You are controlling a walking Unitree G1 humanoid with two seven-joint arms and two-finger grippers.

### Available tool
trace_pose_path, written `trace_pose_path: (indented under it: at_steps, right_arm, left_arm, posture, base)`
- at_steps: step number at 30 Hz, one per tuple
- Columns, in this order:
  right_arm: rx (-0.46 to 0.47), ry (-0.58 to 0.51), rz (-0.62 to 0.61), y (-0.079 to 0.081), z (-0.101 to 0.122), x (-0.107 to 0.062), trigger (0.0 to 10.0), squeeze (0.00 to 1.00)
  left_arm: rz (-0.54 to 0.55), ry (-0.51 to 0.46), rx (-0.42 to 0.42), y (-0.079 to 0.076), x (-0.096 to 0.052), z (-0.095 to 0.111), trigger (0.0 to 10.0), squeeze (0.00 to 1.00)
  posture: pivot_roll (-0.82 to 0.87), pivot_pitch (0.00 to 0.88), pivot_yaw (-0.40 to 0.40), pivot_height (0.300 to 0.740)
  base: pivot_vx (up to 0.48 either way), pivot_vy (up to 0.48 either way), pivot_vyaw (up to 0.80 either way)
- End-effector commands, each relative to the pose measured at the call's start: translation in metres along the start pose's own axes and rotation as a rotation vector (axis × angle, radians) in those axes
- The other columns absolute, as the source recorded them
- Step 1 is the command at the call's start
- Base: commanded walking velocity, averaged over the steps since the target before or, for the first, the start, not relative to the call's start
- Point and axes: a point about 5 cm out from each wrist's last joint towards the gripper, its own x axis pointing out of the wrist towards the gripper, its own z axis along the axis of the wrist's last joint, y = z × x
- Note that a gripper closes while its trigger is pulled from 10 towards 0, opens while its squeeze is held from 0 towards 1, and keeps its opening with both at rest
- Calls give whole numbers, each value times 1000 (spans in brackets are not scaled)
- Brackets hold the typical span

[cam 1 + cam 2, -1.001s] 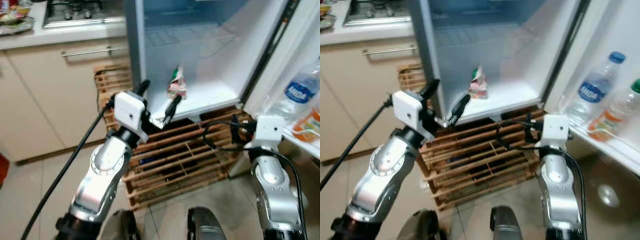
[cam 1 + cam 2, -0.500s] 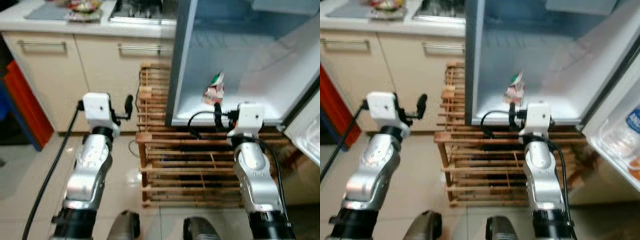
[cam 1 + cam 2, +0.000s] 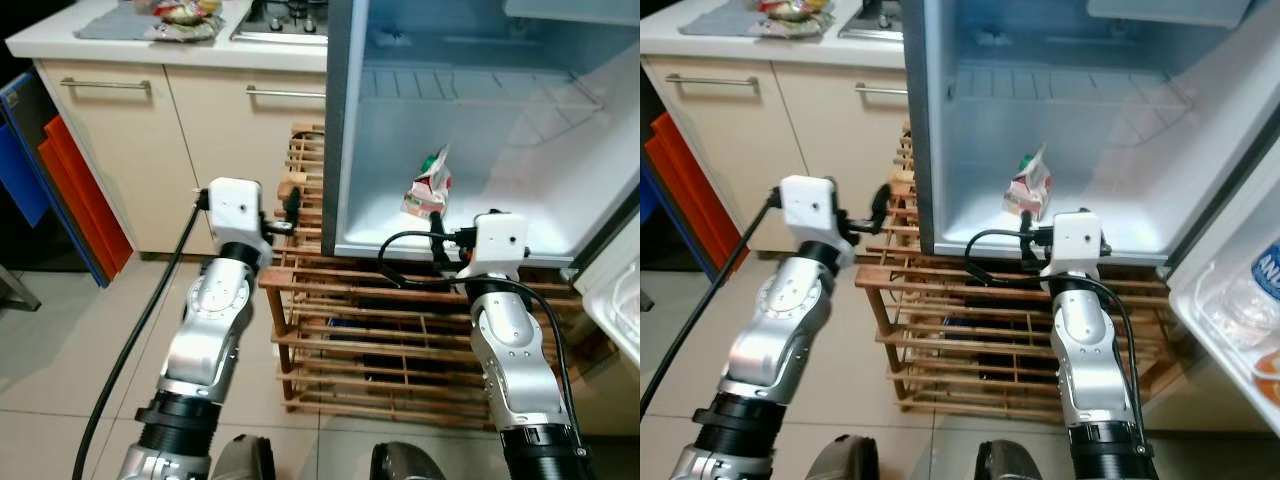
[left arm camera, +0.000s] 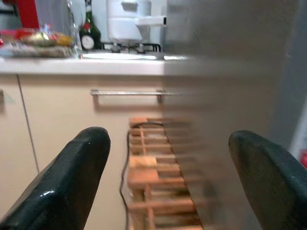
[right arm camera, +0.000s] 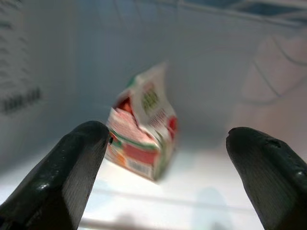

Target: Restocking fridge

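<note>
head views: a small carton [image 3: 427, 184] stands on the open fridge's floor [image 3: 520, 215], near its front edge. right wrist: right gripper [image 5: 165, 172] spread apart, facing the carton. left wrist: left gripper [image 4: 165, 179] spread, beside the fridge's outer wall.

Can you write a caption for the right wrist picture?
Open right gripper faces a small carton on the fridge floor.

One open fridge [image 3: 470, 120], centre to upper right of the head view, with one small carton [image 3: 428, 185] on its floor. One wooden slatted rack [image 3: 400, 340] below. Two cabinet handles [image 3: 105, 85] at upper left. One stove top [image 3: 280, 20] at the top edge. Two bottles [image 3: 1250, 300] at far right, partly cut off. Two grippers: left gripper [image 4: 168, 177], right gripper [image 5: 165, 170].
</note>
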Motion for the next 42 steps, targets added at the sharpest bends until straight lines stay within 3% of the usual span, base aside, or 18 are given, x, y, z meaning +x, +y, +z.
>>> trace_pose_path:
  at_steps: [1, 9, 13, 19, 26, 33, 38, 42]
  right_arm:
    - [-10, -1, -10, -4, -1, 1, 10000, 0]
    - [-12, -3, 0, 0, 1, 5, 10000, 0]
    - [-56, 53, -104, -5, -5, 11, 10000, 0]
    - [-115, 104, -112, 9, -9, 30, 10000, 0]
    - [-129, 168, -146, 6, -13, 43, 10000, 0]
    - [-97, 337, -240, -6, -36, 53, 10000, 0]
    - [-82, 337, -223, 0, -27, 69, 10000, 0]
    - [-16, 277, -139, 19, -6, 86, 10000, 0]
  left_arm:
    - [9, -23, -15, -1, 2, 3, 10000, 0]
    - [31, -38, -13, 1, 1, 4, 10000, 0]
    - [27, -48, -10, 0, -1, 6, 10000, 0]
    - [25, -44, -9, -2, -3, 4, 10000, 0]
    - [53, -48, 0, 8, -13, 6, 10000, 0]
    - [74, -34, 25, 14, -26, 5, 10000, 0]
    - [82, -26, 36, 15, -32, 5, 10000, 0]
    - [76, -16, 42, 13, -34, 4, 10000, 0]
  posture:
    - [-137, 0, 10, 661]
    - [-132, 0, 7, 661]
    - [-129, 0, 7, 661]
    - [-114, 0, 0, 661]
    - [-68, 0, -35, 661]
    - [-16, 0, -63, 661]
    - [1, 0, -73, 661]
    - [7, 0, -76, 661]
  base:
    - [435, 0, 0]
    - [54, 0, 0]
    - [0, 0, 0]
    - [0, 0, 0]
    - [0, 0, 0]
    - [0, 0, 0]
    - [0, 0, 0]
    - [0, 0, 0]
